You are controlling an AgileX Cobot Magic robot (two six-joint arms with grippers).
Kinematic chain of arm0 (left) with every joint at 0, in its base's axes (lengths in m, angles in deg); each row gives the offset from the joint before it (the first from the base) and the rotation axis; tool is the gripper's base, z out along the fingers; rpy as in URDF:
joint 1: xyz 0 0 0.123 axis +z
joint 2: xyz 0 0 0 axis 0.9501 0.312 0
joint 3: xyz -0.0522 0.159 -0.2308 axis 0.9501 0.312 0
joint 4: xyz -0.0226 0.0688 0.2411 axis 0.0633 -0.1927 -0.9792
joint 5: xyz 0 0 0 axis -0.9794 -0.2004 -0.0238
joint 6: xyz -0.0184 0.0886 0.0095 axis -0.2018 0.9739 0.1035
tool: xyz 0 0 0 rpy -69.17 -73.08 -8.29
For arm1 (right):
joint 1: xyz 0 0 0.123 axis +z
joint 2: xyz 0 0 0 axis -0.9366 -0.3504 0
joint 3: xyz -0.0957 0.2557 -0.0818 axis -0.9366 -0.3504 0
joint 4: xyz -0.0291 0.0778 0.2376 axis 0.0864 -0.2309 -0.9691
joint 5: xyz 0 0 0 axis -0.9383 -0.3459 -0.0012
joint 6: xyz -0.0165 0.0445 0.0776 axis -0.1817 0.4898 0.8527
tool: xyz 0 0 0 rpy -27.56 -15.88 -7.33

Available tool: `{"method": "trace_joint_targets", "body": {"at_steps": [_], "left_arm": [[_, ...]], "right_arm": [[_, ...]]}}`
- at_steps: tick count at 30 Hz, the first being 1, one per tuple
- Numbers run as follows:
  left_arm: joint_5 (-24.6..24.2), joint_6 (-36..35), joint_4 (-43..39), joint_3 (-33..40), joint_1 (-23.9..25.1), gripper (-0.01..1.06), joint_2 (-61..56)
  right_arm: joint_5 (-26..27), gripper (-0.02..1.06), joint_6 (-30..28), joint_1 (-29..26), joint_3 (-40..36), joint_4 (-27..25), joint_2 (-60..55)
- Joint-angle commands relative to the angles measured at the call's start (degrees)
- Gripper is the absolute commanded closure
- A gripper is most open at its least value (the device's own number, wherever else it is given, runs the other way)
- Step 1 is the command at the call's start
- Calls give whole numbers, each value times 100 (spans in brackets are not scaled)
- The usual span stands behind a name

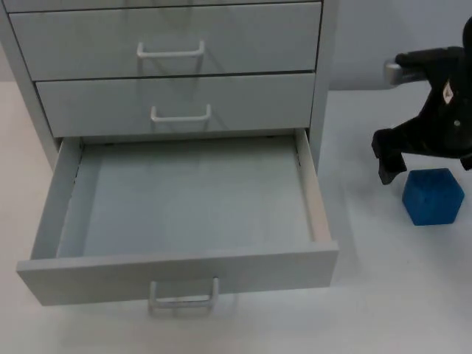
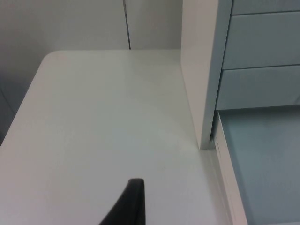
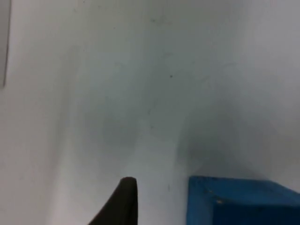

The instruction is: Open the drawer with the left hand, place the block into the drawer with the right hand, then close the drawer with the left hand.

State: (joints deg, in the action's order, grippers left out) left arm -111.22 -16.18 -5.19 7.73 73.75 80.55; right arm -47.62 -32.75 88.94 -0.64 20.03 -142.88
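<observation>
The bottom drawer (image 1: pixel 184 265) of the grey cabinet (image 1: pixel 169 44) stands pulled out, and its inside is bare. A blue block (image 1: pixel 433 196) rests on the white table to the right of the drawer. My right gripper (image 1: pixel 428 164) hovers just behind and above the block, open, its fingers spread wider than the block. In the right wrist view the block (image 3: pixel 243 202) lies beside one black fingertip (image 3: pixel 125 199). My left gripper (image 2: pixel 133 206) waits over the table to the left of the cabinet's side wall (image 2: pixel 199 70).
Two shut drawers with white handles (image 1: pixel 171 51) sit above the open one. The open drawer's handle (image 1: pixel 183 299) juts toward the table's front edge. White table (image 1: pixel 413 295) surrounds the block, and the grey partition wall (image 1: pixel 383 37) stands behind.
</observation>
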Motion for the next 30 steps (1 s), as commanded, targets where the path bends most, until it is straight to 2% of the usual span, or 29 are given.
{"method": "trace_joint_targets", "body": {"at_steps": [1,8,11,13,14,17,18,19,20,21,28,30], "left_arm": [[95,-2,55,0,12,0,-39],[131,-2,55,0,12,0,-39],[143,-2,55,0,12,0,-39],[154,-2,55,0,12,0,-39],[154,-2,55,0,12,0,-39],[154,-2,55,0,12,0,-39],[154,-2,55,0,12,0,-39],[154,-2,55,0,12,0,-39],[154,-2,55,0,12,0,-39],[154,-2,55,0,12,0,-39],[154,-2,55,0,12,0,-39],[154,-2,55,11,12,0,-39]], "right_arm": [[149,-1,76,22,66,117,-119],[101,2,255,22,66,160,-336],[77,12,316,22,66,200,-336],[20,31,473,22,66,200,-336],[20,31,473,22,66,200,-336],[-129,69,501,22,66,200,-336],[-129,69,501,22,66,200,-336],[-200,87,501,22,66,200,-282],[-260,100,501,22,66,200,-225],[-320,105,501,22,66,200,-153],[-744,105,468,22,66,314,537],[-1006,105,468,44,66,338,855]]}}
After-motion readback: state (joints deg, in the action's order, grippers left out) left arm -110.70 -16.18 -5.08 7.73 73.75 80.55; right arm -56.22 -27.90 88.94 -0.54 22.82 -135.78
